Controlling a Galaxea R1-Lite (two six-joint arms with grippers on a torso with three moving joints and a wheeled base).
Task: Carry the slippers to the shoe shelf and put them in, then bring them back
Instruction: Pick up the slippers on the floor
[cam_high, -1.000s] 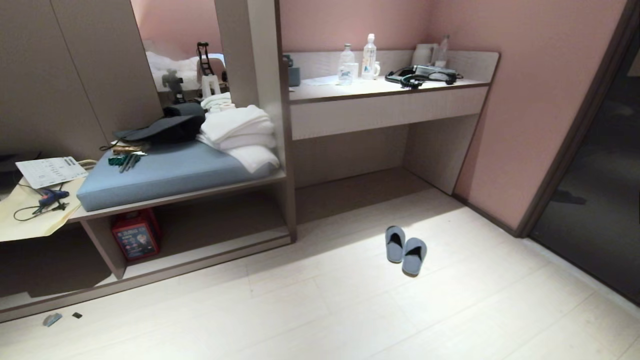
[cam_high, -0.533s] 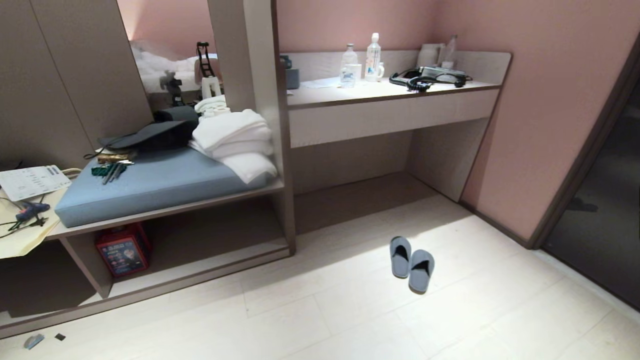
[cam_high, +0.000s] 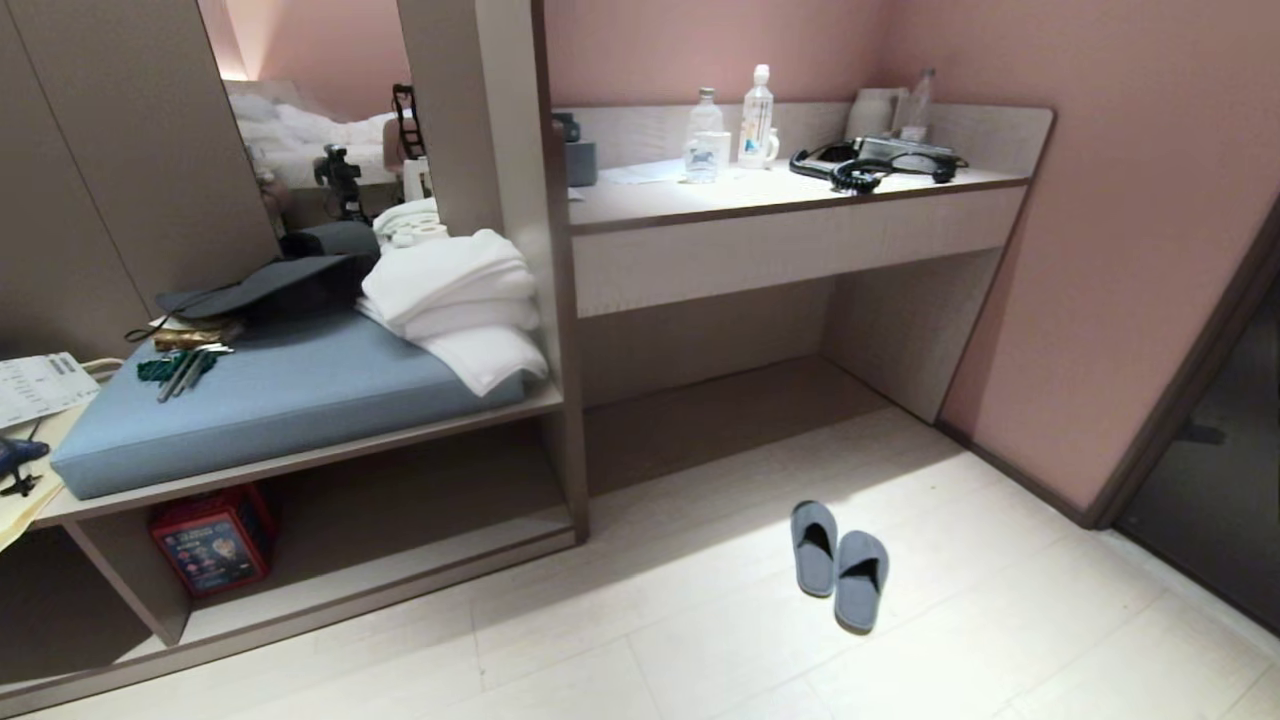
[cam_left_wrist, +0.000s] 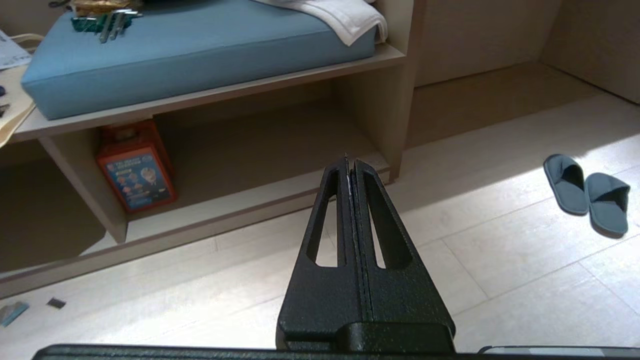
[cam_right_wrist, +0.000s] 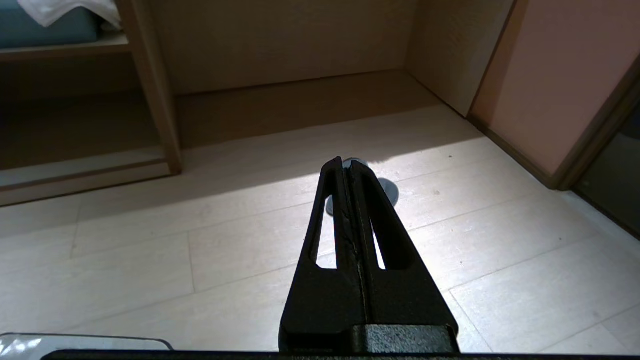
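Grey-blue slippers (cam_high: 838, 564) sat side by side on the pale floor (cam_high: 700, 640), well apart from the shoe shelf (cam_high: 380, 580). The left end effector (cam_left_wrist: 350, 165) and right end effector (cam_right_wrist: 346, 167) were both closed tight and held nothing. All the carrying was left to do.

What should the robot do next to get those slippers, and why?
Probably roll a bit closer to the slippers and lower the right gripper toward them, opening it. They lie side by side on the floor, untouched, in front of the desk. Both grippers are shut and empty, and the right one already points at the pair, while the left gripper aims at the shoe shelf.
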